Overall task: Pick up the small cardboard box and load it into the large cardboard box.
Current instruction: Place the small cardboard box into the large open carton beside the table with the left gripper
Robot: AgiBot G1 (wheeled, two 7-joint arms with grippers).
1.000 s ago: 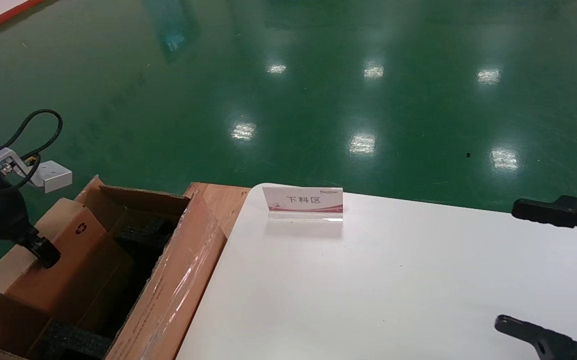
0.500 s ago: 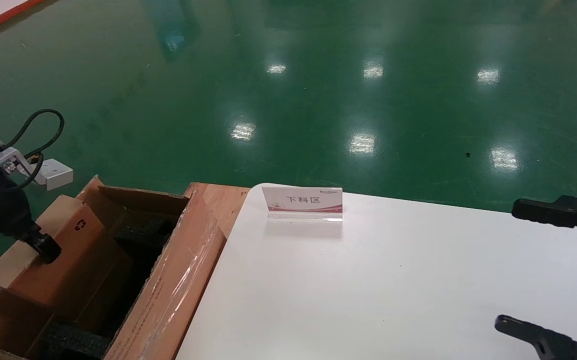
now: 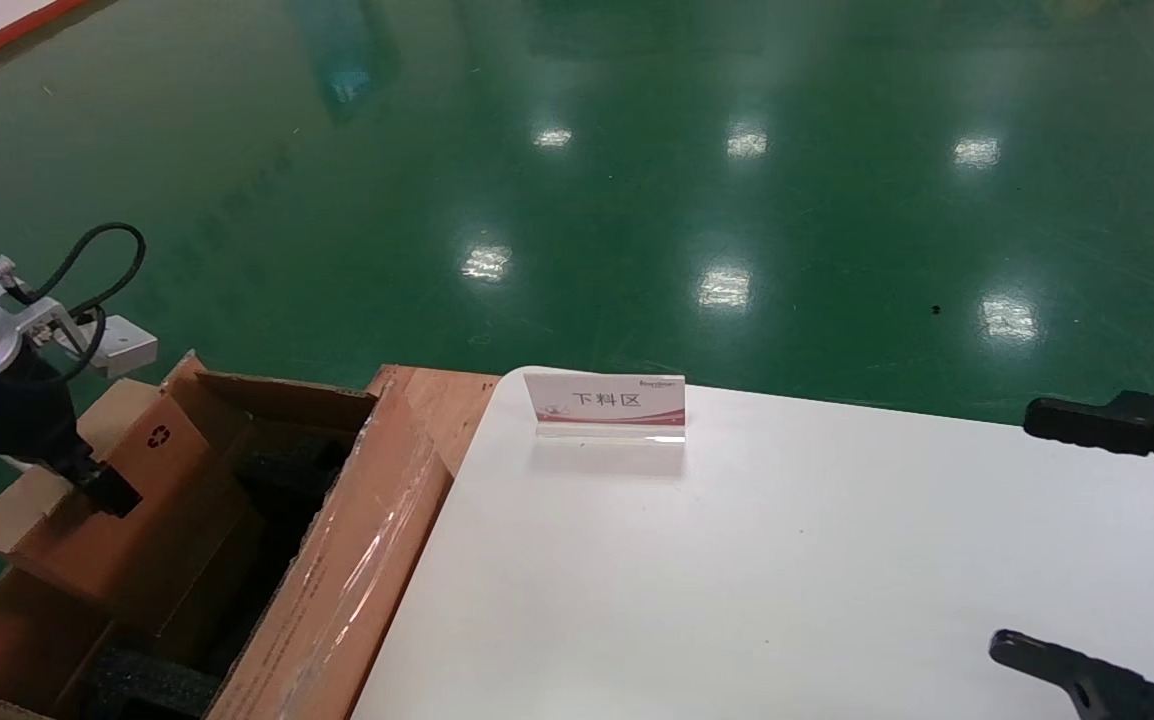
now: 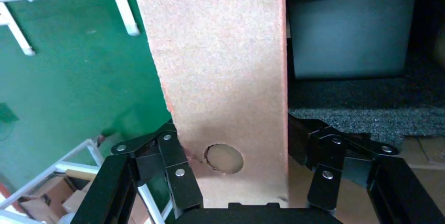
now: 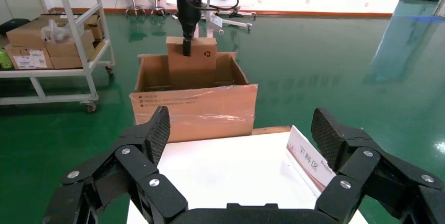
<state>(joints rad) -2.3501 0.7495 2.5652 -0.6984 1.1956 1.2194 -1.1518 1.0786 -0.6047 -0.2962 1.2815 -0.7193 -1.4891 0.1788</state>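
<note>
We see our left hand (image 3: 102, 485) at about nine o'clock in the head view, fingers clamped on opposite faces of the small cardboard box (image 3: 127, 480), one finger (image 4: 176, 169) pressed to each side in the left wrist view. The small cardboard box hangs tilted and partly inside the large cardboard box (image 3: 337, 560), which stands on a wooden surface off the desk's (image 3: 787, 560) left edge, between seven and nine o'clock, with its taped flap toward the desk. The recycling mark faces up and toward the desk, and black foam padding (image 3: 152, 680) shows in the carton below. Our right hand (image 5: 241, 145) waits spread wide and empty over the desk at about four o'clock, with a small sign (image 3: 605, 405) standing near the middle of the view. We judge the load unfinished. The tilt could catch a lower corner on the foam or the carton wall, so the box wedges askew, and letting go early could leave it propped on the rim.
</note>
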